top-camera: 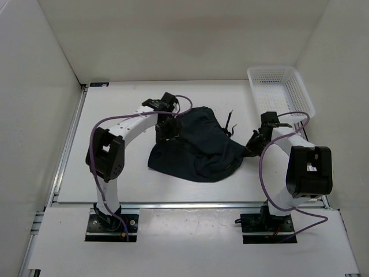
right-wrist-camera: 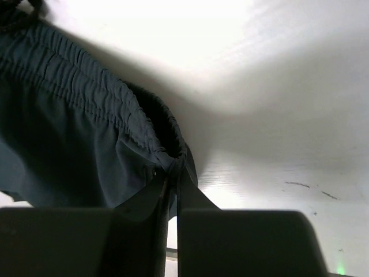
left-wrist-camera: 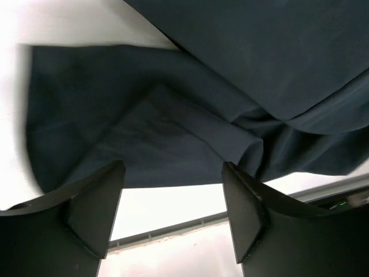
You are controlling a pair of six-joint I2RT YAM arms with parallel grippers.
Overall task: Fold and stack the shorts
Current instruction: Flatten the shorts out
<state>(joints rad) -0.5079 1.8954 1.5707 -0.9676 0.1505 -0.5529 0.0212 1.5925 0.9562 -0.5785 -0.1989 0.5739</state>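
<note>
One dark navy pair of shorts (top-camera: pixel 193 147) lies crumpled at the centre of the table (top-camera: pixel 115 115), unfolded. The right gripper (right-wrist-camera: pixel 172 173), at its three o'clock edge, pinches the waistband (right-wrist-camera: pixel 86 92); the left gripper (left-wrist-camera: pixel 173 190), at ten o'clock, gapes wide. All folding and stacking is yet to do.

White walls (top-camera: pixel 173 34), white table (top-camera: pixel 115 109), even light

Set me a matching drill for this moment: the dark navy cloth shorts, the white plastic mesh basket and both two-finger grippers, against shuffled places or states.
Things
1. dark navy cloth shorts
2. white plastic mesh basket
3. left gripper
4. right gripper

Places or states
A. far right corner in the top view
B. shut, pinching dark cloth
C. rumpled heap, middle of the top view
D. open, dark cloth beyond the fingers

Pairs: 1-C, 2-A, 3-D, 4-B
</note>
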